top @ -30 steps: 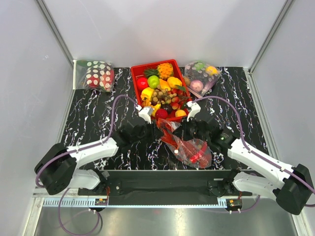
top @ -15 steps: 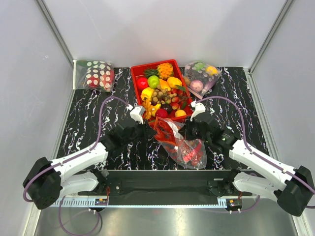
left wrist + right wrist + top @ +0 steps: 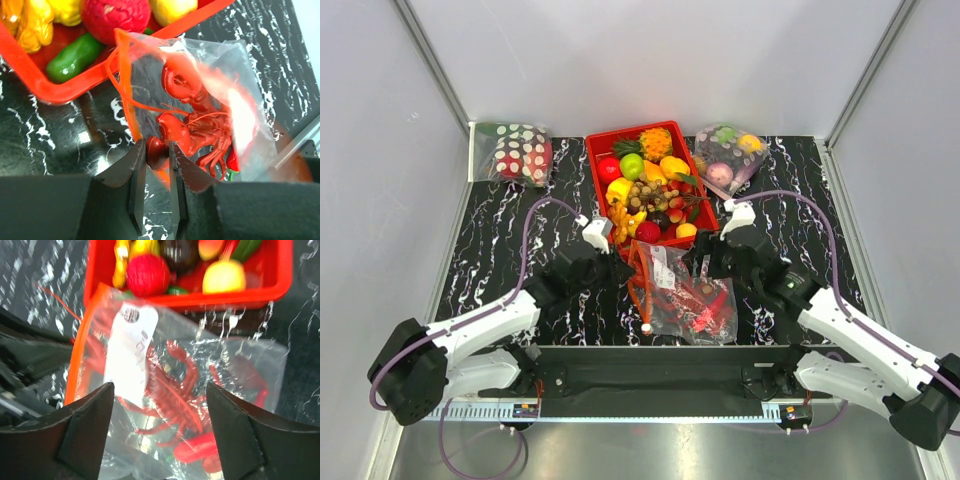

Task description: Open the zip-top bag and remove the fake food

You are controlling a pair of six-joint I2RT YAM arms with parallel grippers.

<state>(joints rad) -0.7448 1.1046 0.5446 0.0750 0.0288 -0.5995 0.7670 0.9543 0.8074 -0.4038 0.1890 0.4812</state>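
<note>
1. The left claw [image 3: 157,150] is closed to a narrow gap on a shiny red piece of the fake food at the left edge of the zip-top bag [image 3: 685,295]. It pinches only that solid piece, so a sharp pull could let it slide out.
2. The right claw [image 3: 159,387] stands wide open and grips nothing. If it closes where it hangs, it would likely catch both layers of the bag and the lobster [image 3: 175,390] inside, not the opposite lip, and the mouth would stay shut.
3. The lobster's spiky legs could snag the crinkly plastic on the way out and drag the bag along.
4. The bag's far edge lies just beside the red tray [image 3: 595,170], so a pull toward the far side could ride it up against the tray wall.
5. The bag lies flat at the middle of the bench [image 3: 500,260], near of the tray and between the two claws. The left claw is at its left edge, and the right claw hovers over its far right part, with the white label [image 3: 132,347] below its left finger.
6. I cannot tell how far the mouth is open.
</note>
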